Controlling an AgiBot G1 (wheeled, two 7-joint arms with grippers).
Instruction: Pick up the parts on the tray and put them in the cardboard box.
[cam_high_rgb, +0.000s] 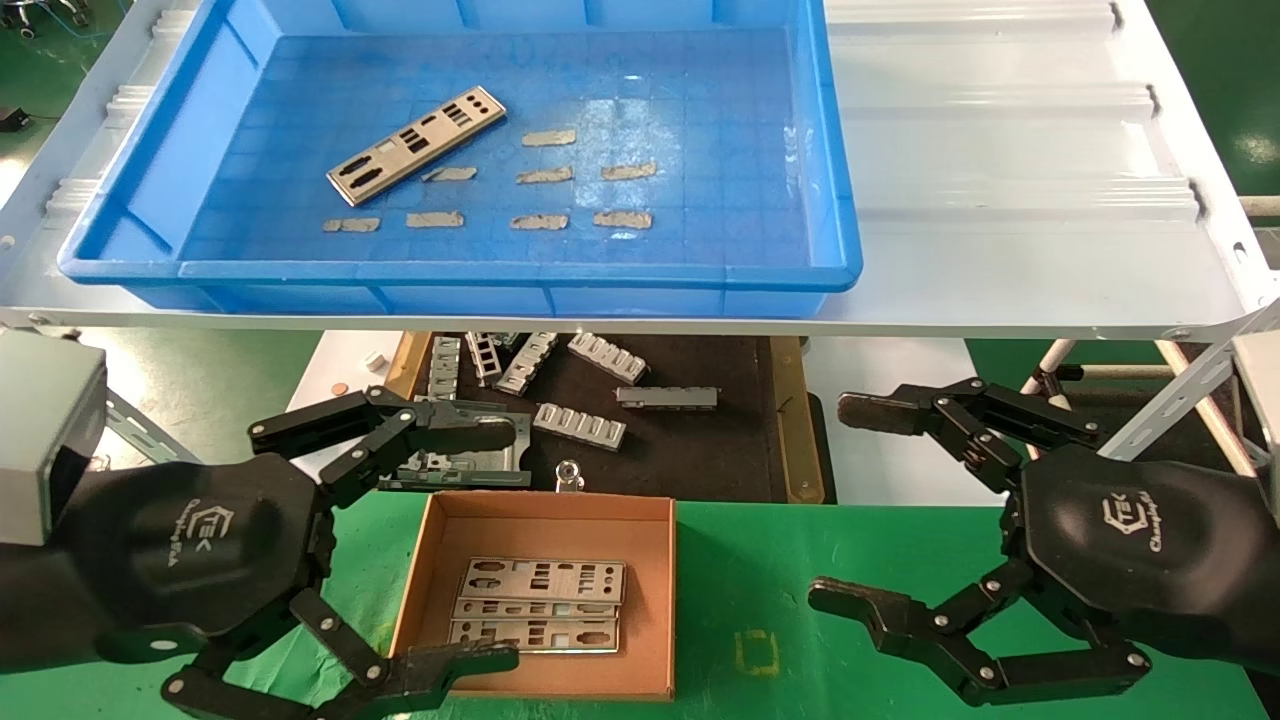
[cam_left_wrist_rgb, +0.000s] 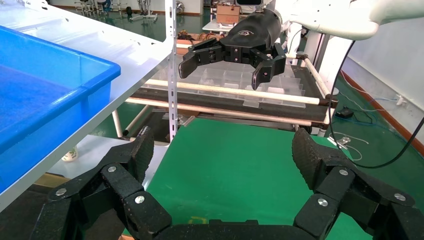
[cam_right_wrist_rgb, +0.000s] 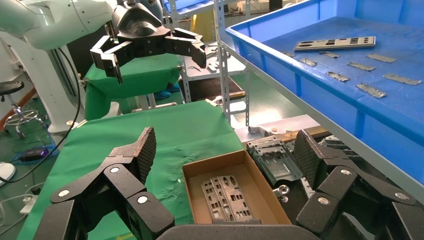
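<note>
Both hands, left (cam_high_rgb: 400, 545) and right (cam_high_rgb: 845, 505), released; box (cam_high_rgb: 430, 560) holds stacked plates (cam_high_rgb: 540, 605); tray (cam_high_rgb: 150, 200) holds one plate (cam_high_rgb: 415, 145).

We hold both arms low and forward — left hand (cam_high_rgb: 400, 545) at the near left, fingers spread wide, gripping nothing. Right hand (cam_high_rgb: 855, 505) at the near right — also spread wide and bare, facing the left.

Grey tape patches (cam_high_rgb: 545, 175), ribbed brackets (cam_high_rgb: 580, 424) on dark mat (cam_high_rgb: 690, 450), green tbl cover (cam_high_rgb: 860, 560), white shelf (cam_high_rgb: 1000, 150)
</note>
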